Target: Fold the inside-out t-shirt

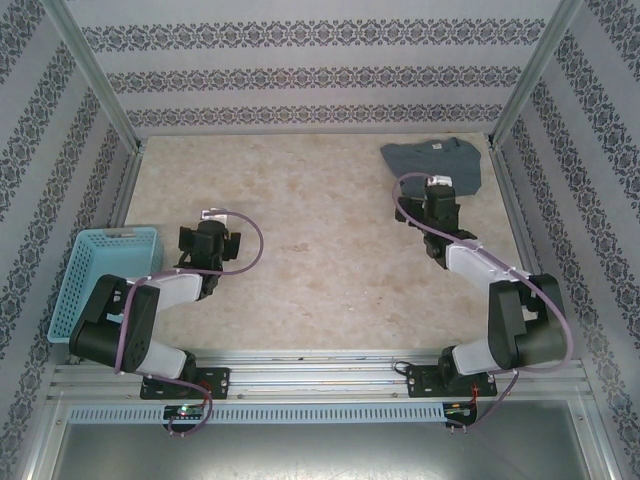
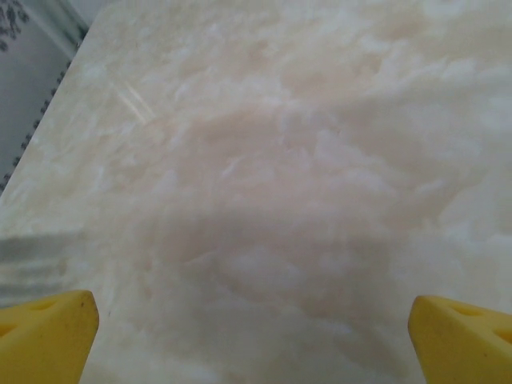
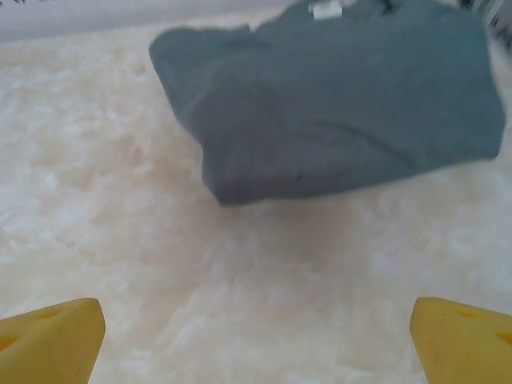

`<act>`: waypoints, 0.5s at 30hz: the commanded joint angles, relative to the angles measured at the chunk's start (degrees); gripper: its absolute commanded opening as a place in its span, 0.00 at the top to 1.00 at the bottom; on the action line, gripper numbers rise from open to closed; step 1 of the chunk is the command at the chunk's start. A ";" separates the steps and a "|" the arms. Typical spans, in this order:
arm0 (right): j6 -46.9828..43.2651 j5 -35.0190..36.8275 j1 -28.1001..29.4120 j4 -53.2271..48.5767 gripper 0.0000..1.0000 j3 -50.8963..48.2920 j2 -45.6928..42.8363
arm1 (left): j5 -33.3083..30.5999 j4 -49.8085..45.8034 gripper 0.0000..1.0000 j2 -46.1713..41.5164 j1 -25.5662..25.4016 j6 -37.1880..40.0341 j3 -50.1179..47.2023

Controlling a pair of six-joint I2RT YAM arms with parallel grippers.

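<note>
The dark slate-grey inside-out t-shirt (image 1: 433, 162) lies in a folded bundle at the table's far right corner, a small pale neck label (image 3: 326, 10) at its far edge. In the right wrist view the t-shirt (image 3: 336, 96) rests a short way beyond the open right gripper (image 3: 256, 336), whose yellow fingertips (image 3: 52, 340) stand wide apart over bare table. From above, the right gripper (image 1: 437, 190) hovers just in front of the shirt without touching it. The left gripper (image 1: 208, 238) sits at the left, near the basket, open with nothing between its yellow fingertips (image 2: 44, 336).
A light-blue plastic mesh basket (image 1: 105, 275) stands at the table's left edge beside the left arm. Patterned walls and metal frame posts (image 1: 520, 100) close in the table. The marble-look tabletop (image 1: 320, 250) stretches between the two arms.
</note>
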 commanded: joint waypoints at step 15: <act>-9.88 -5.46 -6.02 21.69 0.02 -17.59 -5.57 | 10.97 18.58 0.00 5.13 7.96 -3.30 -2.30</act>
